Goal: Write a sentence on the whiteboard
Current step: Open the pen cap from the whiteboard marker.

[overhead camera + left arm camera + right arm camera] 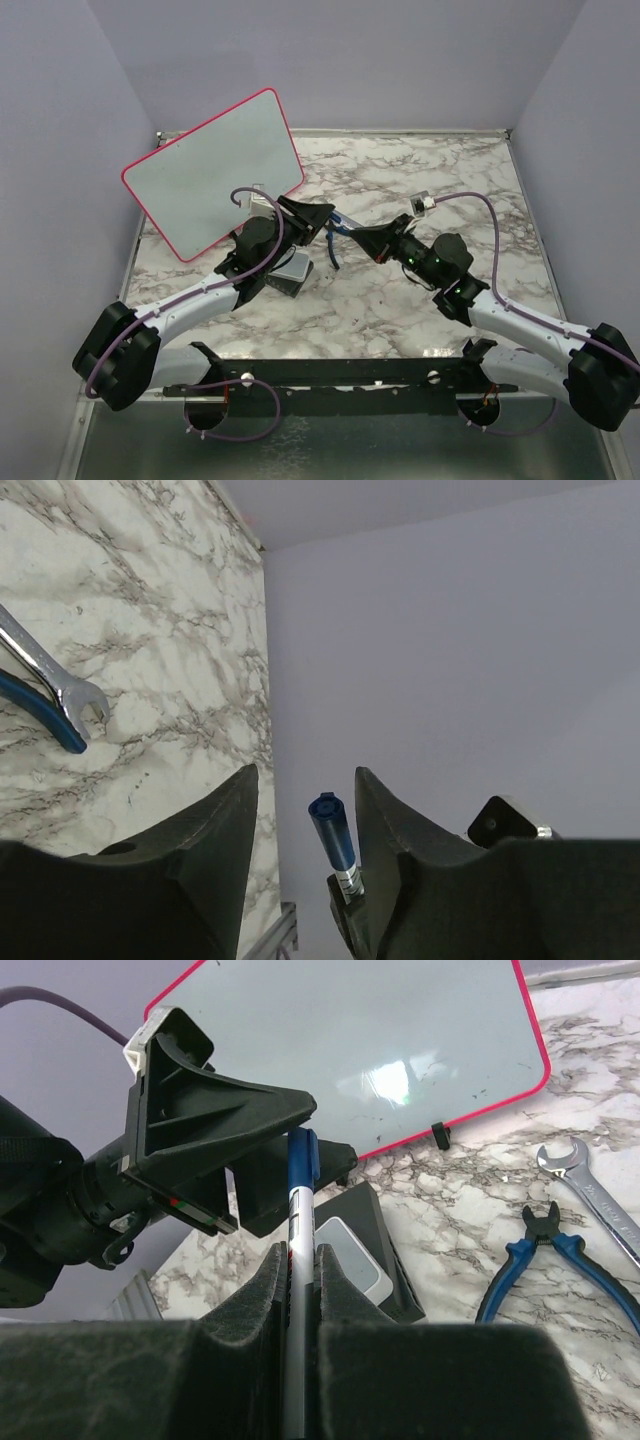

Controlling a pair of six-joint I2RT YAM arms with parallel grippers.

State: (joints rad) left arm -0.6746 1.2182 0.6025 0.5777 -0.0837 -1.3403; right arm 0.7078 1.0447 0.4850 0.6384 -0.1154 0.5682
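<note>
None of the sentence is on the whiteboard (213,165) yet. Its face reads blank in both the overhead view and the right wrist view, apart from a glare spot and a few faint specks, so all the writing is left for you to do. The board stands on its small black feet at the far left of the table (430,300), face turned toward the arms, just behind the left arm's wrist. As I judge it, you are at the preparation step, getting the marker (296,1210) ready. Your right claw (297,1265) is pressed together on the marker's white barrel, pinching it with the blue cap (333,830) end pointing out toward the left arm. Your left claw (305,780) is spread, and the cap stands between its two fingers. In the left wrist view there is a clear gap on one side, while the cap sits close against the other finger, and I cannot tell whether it touches there. The cap looks seated, so you likely need to close the left claw on it, pull it off, then carry the tip to the board. The dark eraser block (355,1260) lies on the table beside the left arm's wrist. The blue-handled pliers (545,1250) and a wrench (590,1185) lie on the table beneath the two claws.
</note>
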